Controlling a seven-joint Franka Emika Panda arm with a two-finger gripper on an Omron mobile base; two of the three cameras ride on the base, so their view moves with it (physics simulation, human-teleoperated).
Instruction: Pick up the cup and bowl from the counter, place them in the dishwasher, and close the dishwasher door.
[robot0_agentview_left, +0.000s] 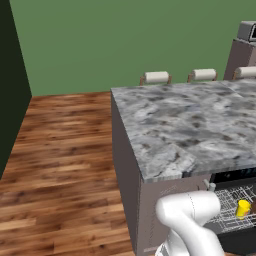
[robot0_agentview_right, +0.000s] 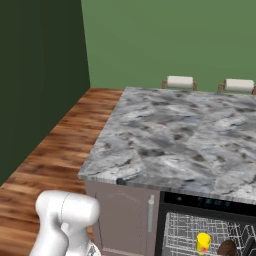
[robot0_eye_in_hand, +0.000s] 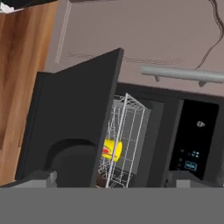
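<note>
Green walls and plank flooring surround the grey-white marbled stone counter (robot0_agentview_right: 175, 145), under whose near edge the built-in dishwasher (robot0_agentview_right: 210, 235) holds the small bright yellow cup (robot0_agentview_right: 203, 243) and shallow dark brown bowl (robot0_agentview_right: 227, 248) in its light wire rack (robot0_agentview_left: 231, 202). From the hand camera the flat dark dishwasher door (robot0_eye_in_hand: 72, 127) stands partly open, the cup behind its edge, and the gripper (robot0_eye_in_hand: 111, 177) has its two grey fingers spread wide apart, holding nothing

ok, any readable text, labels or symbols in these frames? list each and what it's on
No readable words or numbers anywhere.
Dishwasher control strip: a small white mark and a few tiny blue icons, too small and blurred to read.
Same strip in the right base view: faint blue dots, unreadable.
Cup, counter: no markings.
</note>
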